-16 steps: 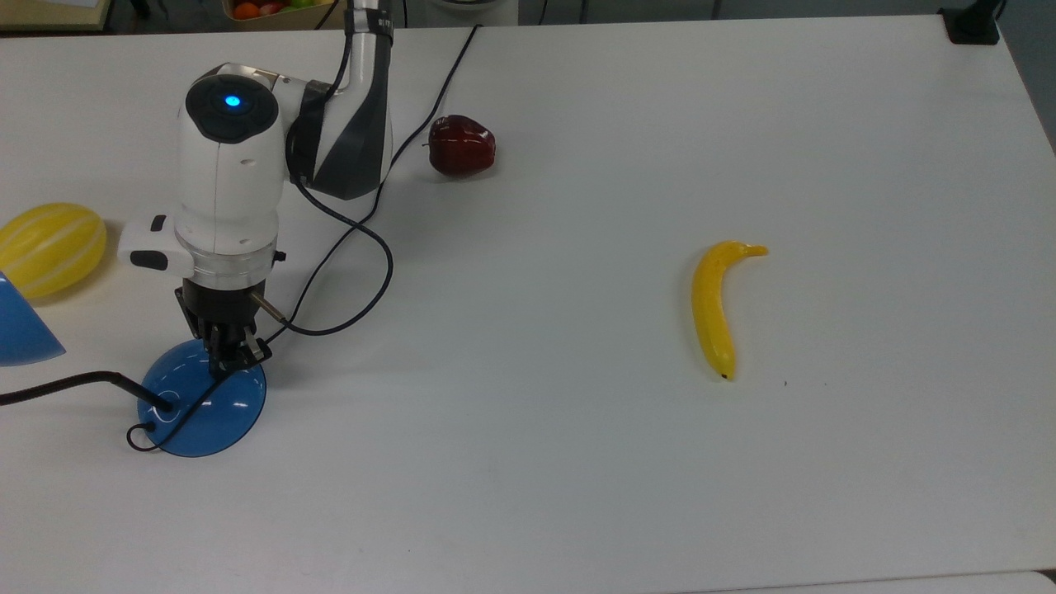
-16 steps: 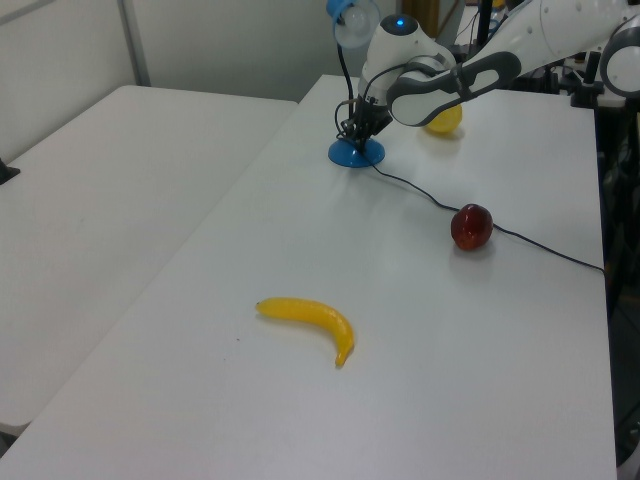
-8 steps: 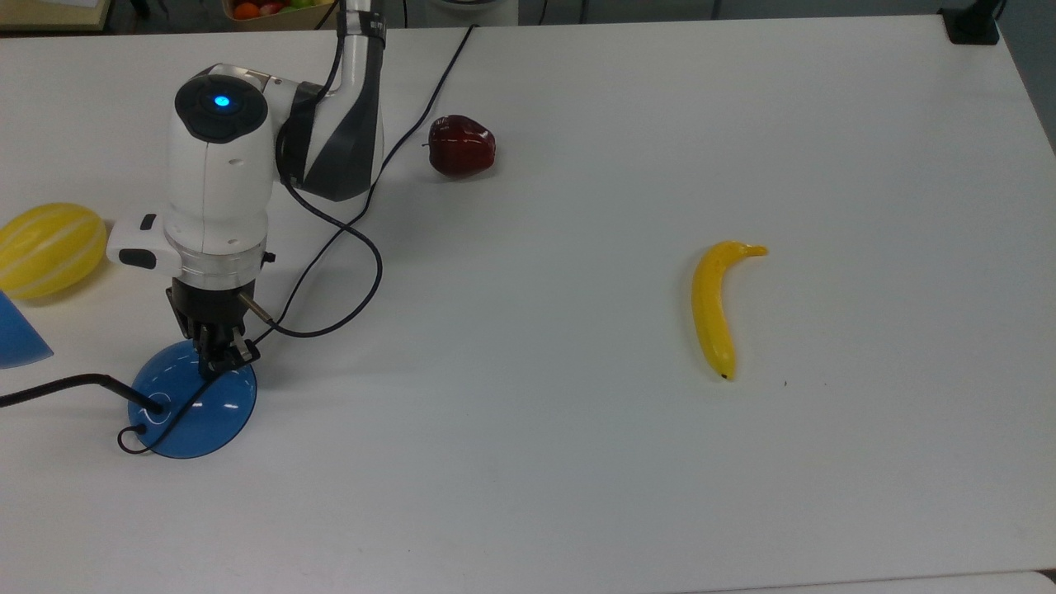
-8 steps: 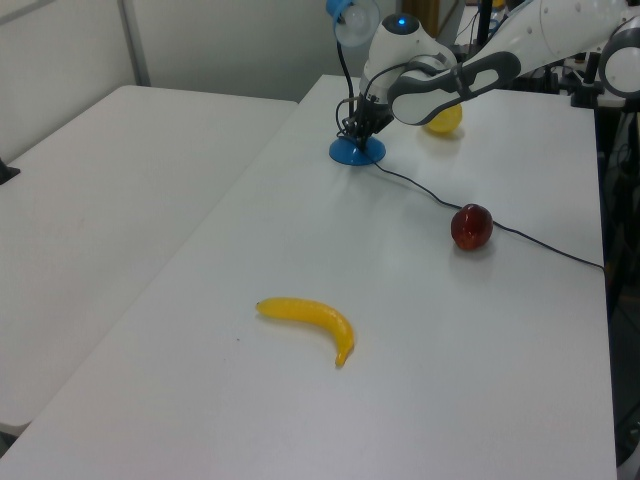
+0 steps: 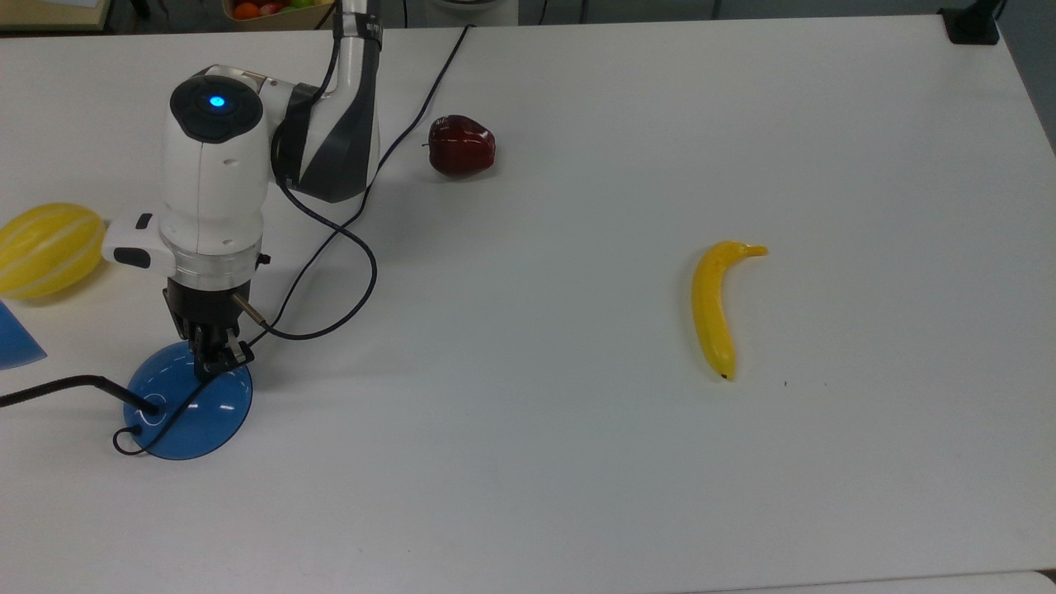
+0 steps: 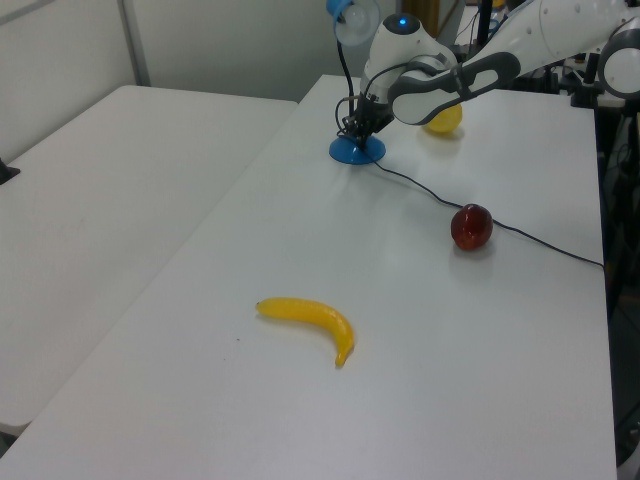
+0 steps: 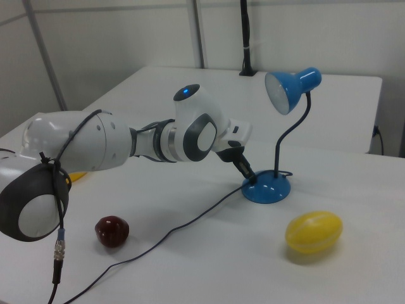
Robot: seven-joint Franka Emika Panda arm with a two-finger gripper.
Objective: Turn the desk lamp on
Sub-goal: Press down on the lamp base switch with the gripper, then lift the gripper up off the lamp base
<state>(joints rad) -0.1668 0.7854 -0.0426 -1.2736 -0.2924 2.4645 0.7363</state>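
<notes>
Sitting right under the claw is the desk lamp (image 5: 187,410), its blue dome base (image 7: 268,189) on the white table (image 5: 577,462) and the gripper (image 5: 216,363) pressed down onto the base's upper edge in the top view, tip touching or as good as touching the blue. From what I can make out the two fingers are pinched together with nothing held between them, so it looks like it's poking, not grabbing. In the right view the neck curves up beyond the claw to the cone shade (image 7: 292,87), which doesn't look lit to me, so I'd say the switch isn't flipped yet. The lamp cord (image 5: 388,165) runs from the base past the arm's wrist to the table's far edge, close to a dark red apple (image 5: 461,146). A yellow striped melon (image 5: 48,248) sits off to the wrist's other side, and a banana (image 5: 718,307) lies well apart from everything. Main worry: the dome is glossy and light, so a push that's off the switch could just skid the whole base sideways or tip the lamp, and the cord near the fingers could snag
</notes>
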